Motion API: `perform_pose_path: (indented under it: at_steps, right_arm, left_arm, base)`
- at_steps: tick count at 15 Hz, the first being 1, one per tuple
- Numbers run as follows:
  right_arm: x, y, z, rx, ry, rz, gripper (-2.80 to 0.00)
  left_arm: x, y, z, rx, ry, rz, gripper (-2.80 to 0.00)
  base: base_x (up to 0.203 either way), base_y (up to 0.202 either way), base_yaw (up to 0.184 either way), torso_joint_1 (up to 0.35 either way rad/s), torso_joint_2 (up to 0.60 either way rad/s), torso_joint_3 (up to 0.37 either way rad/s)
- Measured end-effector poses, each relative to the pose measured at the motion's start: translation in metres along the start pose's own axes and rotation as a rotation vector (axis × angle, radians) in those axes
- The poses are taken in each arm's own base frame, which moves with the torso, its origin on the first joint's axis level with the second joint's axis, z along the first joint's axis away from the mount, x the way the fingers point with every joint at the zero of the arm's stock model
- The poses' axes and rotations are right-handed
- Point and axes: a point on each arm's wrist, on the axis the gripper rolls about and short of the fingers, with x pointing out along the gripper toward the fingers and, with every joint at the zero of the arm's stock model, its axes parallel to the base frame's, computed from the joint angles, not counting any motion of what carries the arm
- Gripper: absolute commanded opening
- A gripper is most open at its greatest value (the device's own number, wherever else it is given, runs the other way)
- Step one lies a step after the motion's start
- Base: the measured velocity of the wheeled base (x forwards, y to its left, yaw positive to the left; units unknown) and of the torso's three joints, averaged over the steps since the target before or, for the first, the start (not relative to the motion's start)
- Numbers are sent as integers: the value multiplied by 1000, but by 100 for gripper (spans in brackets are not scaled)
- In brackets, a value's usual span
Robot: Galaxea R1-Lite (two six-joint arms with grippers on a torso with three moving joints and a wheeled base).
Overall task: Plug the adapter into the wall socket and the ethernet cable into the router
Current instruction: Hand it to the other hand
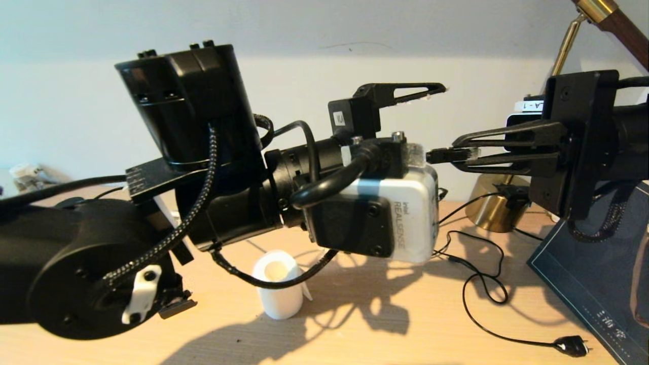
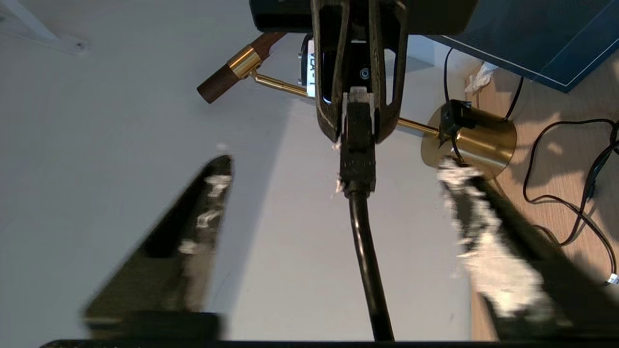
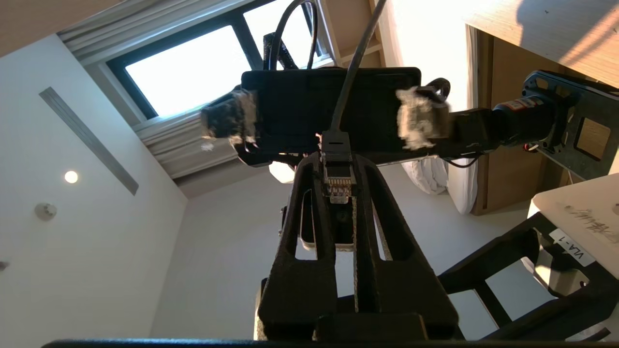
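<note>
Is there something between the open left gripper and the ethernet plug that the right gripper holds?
Nothing visible. The left gripper stands open facing the ethernet cable, whose plug the right gripper pinches; only air lies between them.

Paper roll: we see it upright on the wooden desk.
Brass lamp base: by the wall.
Two-pin cord: looping across our desk.

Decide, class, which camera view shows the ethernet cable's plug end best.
The right wrist view: the plug faces the camera, gold contacts visible, pinched in the right gripper. The left wrist view shows its back and cable. The head view shows it small, side-on.
</note>
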Motion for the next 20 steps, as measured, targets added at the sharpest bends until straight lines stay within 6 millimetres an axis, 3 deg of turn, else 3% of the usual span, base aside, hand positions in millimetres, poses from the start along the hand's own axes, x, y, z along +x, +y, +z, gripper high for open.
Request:
perform_pose_path:
  at_steps: [17, 18, 20]
  right_arm:
    - [0, -2, 0, -6, -3, -2, -280]
    - [0, -2, 0, -6, -3, -2, -280]
    - [0, -2, 1, -4, -4, -3, -280]
  left_arm:
    - [-1, 2, 8, 0, -21, 3, -280]
    - [-1, 2, 8, 3, -23, 8, 0]
    - [-1, 5, 9, 9, -25, 27, 0]
  base:
    - [0, 0, 0, 0, 0, 0]
    - [0, 0, 0, 0, 0, 0]
    - [0, 0, 0, 0, 0, 0]
